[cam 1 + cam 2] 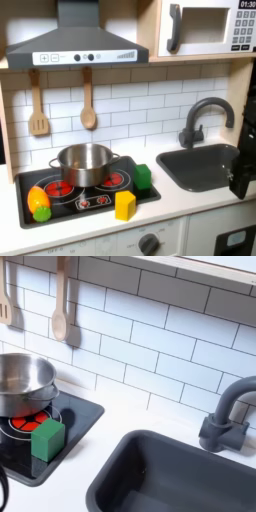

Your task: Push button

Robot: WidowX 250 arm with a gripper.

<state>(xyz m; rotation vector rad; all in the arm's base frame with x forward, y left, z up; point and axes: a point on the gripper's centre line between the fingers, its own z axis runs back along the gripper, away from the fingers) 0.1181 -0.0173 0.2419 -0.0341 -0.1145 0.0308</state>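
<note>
At right edge of the first exterior view, dark hand (243, 172) sits low beside sink (200, 166), jaw state indeterminate, well apart from microwave keypad buttons (244, 27) high above.

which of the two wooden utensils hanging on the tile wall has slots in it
The slotted spatula, hanging at the first exterior view's left; the wooden spoon beside it has a solid bowl.

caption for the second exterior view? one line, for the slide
Toy kitchen: steel pot and green block on stove, beside dark sink.
</note>
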